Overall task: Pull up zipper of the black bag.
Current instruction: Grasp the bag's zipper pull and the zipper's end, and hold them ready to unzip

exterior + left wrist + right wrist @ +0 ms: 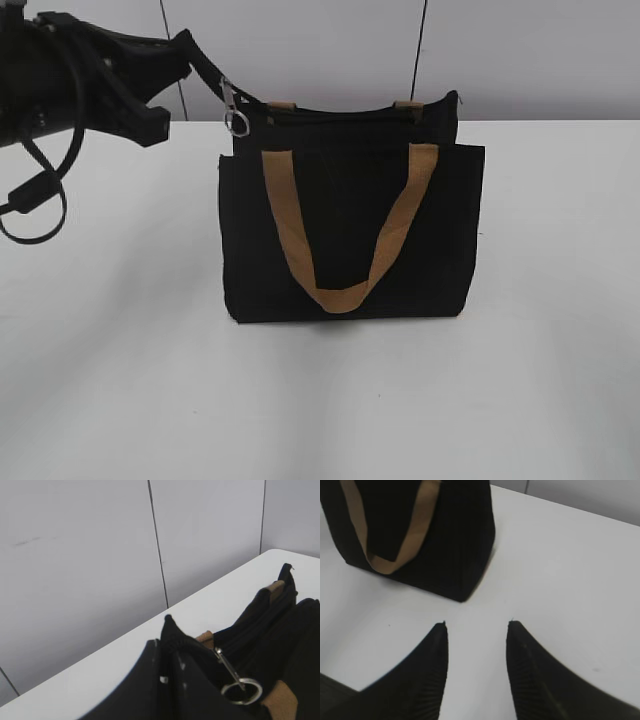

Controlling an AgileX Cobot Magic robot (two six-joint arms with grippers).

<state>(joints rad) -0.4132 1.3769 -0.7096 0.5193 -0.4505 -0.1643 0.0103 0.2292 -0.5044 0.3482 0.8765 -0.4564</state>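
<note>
The black bag (350, 230) stands upright on the white table, its front tan handle (345, 296) hanging down. My left gripper (185, 45) is at the bag's top left corner, shut on the black end strip of the zipper (215, 75), which is pulled taut up and to the left. The silver pull tab and ring (233, 110) dangle just below the strip. In the left wrist view the shut jaws (165, 640) pinch the black strip, with the pull tab and ring (235, 677) beside them and the bag (280, 625) beyond. My right gripper (476, 625) is open and empty over the table, in front of the bag's corner (445, 530).
The white table (120, 380) spreads around the bag. A grey panelled wall (320, 50) stands close behind it. The left arm's black cables (40, 190) hang at the far left.
</note>
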